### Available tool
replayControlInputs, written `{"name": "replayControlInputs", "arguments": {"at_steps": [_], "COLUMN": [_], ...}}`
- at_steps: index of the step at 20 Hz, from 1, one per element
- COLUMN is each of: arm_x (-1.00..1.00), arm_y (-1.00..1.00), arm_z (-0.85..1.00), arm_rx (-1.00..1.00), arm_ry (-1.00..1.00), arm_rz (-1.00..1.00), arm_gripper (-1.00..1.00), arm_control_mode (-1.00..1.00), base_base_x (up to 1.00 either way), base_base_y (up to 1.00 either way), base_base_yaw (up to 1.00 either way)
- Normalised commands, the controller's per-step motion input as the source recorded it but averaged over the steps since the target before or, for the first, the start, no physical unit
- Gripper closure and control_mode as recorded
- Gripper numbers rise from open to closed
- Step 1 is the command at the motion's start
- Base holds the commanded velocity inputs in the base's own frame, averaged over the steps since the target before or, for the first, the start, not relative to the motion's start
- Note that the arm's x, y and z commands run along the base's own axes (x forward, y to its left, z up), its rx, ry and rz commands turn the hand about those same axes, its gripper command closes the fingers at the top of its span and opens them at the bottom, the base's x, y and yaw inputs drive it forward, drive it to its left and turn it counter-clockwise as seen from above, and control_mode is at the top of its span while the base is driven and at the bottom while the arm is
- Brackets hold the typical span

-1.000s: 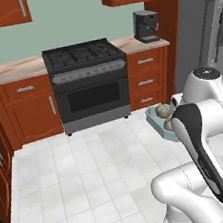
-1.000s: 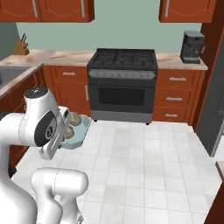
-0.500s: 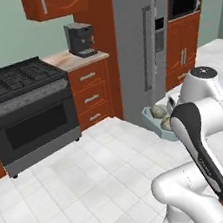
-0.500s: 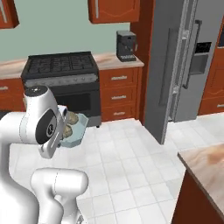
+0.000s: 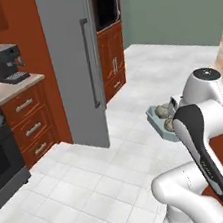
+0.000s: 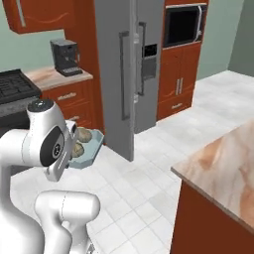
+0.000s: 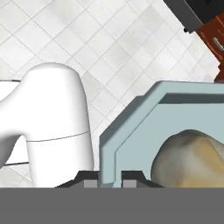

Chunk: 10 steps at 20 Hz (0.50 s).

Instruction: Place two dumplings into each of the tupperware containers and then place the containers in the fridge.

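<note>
Hand view first: the gripper is pinched tight on the wall of the light blue-grey tupperware container, one dark finger tip either side of the rim, and a pale tan dumpling sits fat inside the tub right against that wall. White floor tiles spread out beneath. Over to the left base view, the container is carried in mid-air off the arm's left flank, two dumplings lying side by side inside, touching. Right base view has the same tub up at the arm's shoulder, dumplings tucked in. Ahead stands the grey steel fridge, one door open, dark dispenser panel showing, with the black built-in microwave just beyond it and a coffee machine on the counter's end.
</note>
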Motion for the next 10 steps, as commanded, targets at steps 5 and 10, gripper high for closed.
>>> {"name": "replayControlInputs", "arguments": {"at_steps": [5,10], "arm_x": [0.00,0.00], "arm_y": [0.00,0.00], "arm_z": [0.00,0.00], "arm_rx": [0.00,0.00], "arm_ry": [0.00,0.00], "arm_rz": [0.00,0.00], "arm_gripper": [1.00,1.00], "arm_control_mode": [1.00,1.00], "base_base_x": [0.96,0.85], "base_base_y": [0.68,0.69], "base_base_yaw": [-0.61,-0.65]}}
